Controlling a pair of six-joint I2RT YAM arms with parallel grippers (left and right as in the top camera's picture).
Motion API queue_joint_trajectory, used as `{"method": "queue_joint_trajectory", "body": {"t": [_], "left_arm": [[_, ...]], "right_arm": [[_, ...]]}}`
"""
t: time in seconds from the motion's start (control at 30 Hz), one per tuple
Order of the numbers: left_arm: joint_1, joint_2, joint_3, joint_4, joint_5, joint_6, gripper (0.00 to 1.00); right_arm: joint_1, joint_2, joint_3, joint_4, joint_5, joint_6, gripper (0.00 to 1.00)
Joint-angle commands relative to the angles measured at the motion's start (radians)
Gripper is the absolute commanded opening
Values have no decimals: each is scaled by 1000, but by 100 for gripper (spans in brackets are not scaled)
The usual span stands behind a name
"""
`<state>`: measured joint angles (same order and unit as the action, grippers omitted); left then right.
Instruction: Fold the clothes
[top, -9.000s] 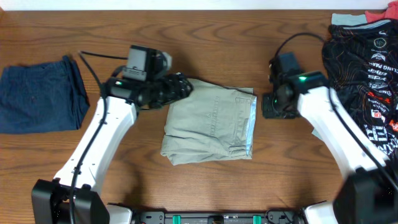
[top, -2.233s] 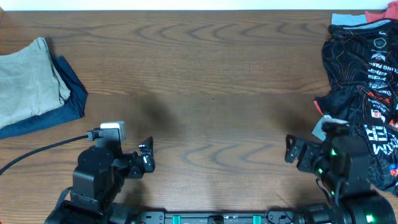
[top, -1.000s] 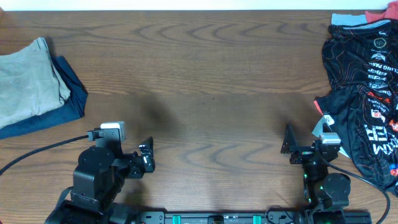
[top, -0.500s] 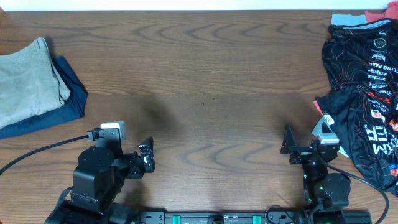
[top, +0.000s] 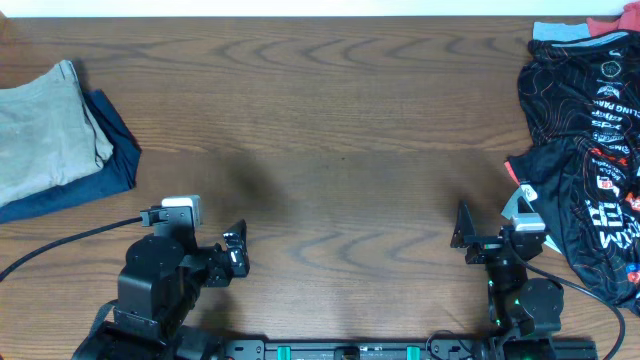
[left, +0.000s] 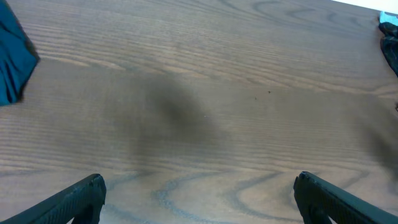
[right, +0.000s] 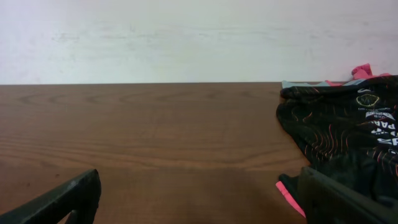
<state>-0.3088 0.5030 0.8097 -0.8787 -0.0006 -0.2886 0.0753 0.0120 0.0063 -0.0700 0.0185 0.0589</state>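
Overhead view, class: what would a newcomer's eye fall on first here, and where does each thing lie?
The black jersey with red and white print sprawls crumpled at the table's right edge. At the far left, the folded khaki shorts lie on top of a dark navy garment. Both arms sit at the near edge, left gripper and right gripper open and holding nothing.

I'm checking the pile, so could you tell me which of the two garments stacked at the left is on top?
The khaki shorts are on top; the navy garment lies beneath, showing only along their right and lower edges.
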Motion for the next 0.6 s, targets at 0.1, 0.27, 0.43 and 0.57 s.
{"method": "queue_joint_trajectory", "body": {"t": [0.1,0.27,0.43,0.57], "left_arm": [[-2,-2,-5,1,-11,-5,98],[-2,-2,-5,1,-11,-5,98],[-2,-2,-5,1,-11,-5,98],[3,-4,-5,1,-11,-5,98]], "right_arm": [[-16,-6,-1,-4,-8,-14,99],[-16,-6,-1,-4,-8,-14,99],[-16,-5,-1,-4,-8,-14,99],[-16,-5,-1,-5,-8,-14,99]]}}
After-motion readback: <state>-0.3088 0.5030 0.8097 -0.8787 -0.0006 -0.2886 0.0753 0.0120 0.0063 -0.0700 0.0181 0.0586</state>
